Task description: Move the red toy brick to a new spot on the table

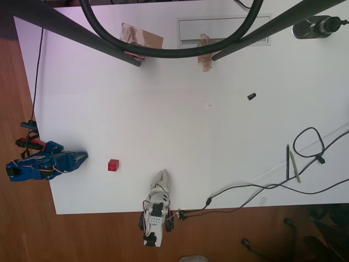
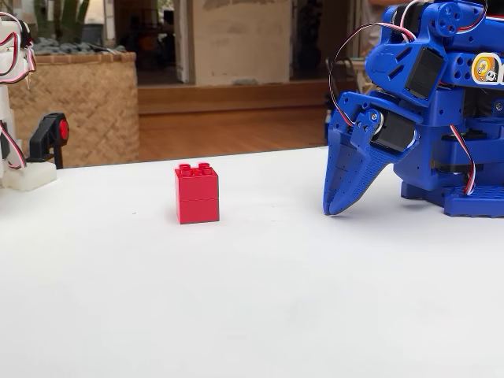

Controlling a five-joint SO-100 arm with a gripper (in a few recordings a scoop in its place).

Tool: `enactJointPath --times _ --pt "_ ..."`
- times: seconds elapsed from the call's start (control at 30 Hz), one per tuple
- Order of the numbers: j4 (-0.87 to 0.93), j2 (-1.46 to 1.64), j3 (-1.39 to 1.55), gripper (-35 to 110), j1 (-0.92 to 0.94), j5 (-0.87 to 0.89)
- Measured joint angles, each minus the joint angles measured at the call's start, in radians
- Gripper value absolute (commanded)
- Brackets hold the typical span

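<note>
- The brick (image 2: 197,194) stands on the table (image 2: 252,315), apart from our gripper (image 2: 339,206), with bare tabletop between the two; in the overhead view the brick (image 1: 113,165) lies just ahead of the gripper's (image 1: 83,158) tip, a little off its line.
- Our gripper rests folded low, its tip pointing down at or just above the table near the arm's base. The fingers look pressed together in the fixed view, so we judge it closed and holding nothing.
- We judge the step in hand to be the reach: nothing is grasped yet and the brick is untouched.
- To do it well, we should lift the tip clear of the table first, then part the fingers wider than the brick before closing the gap.
- We should come down over the brick from above, not sweep sideways, since so light a piece would slide or topple at a nudge.
- We should square the fingers to two flat sides and close below the studs.
- The brick looks like two pieces stacked; a grip across the seam would hold both.
</note>
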Motion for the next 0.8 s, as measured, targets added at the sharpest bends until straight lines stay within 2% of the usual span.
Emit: enactJointPath --times 0.2,0.8 --pt "0.000 0.000 0.000 0 -0.012 0.107" --pt "0.000 0.000 0.000 0 -0.012 0.126"
